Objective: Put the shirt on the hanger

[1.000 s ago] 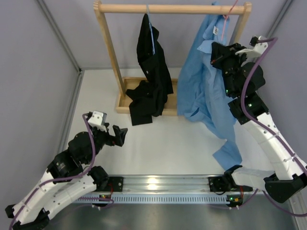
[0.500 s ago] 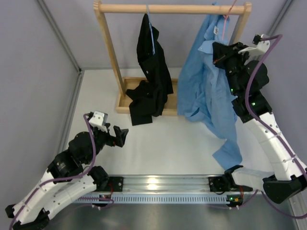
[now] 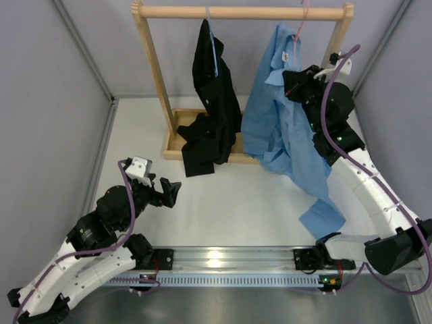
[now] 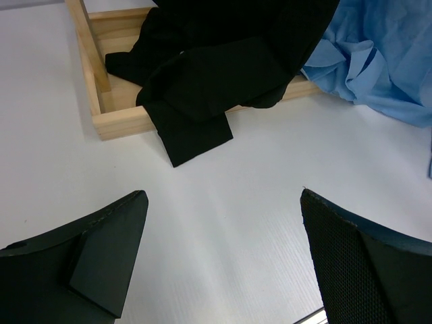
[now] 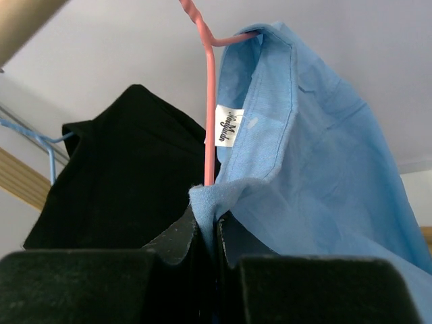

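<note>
Top view: the right gripper (image 3: 291, 79) pinches the shirt (image 3: 283, 128), thin light blue cloth draping in soft folds below the jaws; the hanger (image 3: 302, 20), thin pink wire, is being brought to the round wooden rail (image 3: 243, 11) above them; the left gripper (image 3: 169, 192) hovers low, well apart. Left wrist: 2 black textured fingers (image 4: 108, 236) stand wide over the smooth white table (image 4: 61, 169); a black garment (image 4: 216, 74) and a wooden base (image 4: 115, 121) lie ahead. Right wrist: jaws closed on a blue fold; the pink wire rises straight from between them past a white label (image 5: 228, 127).
</note>
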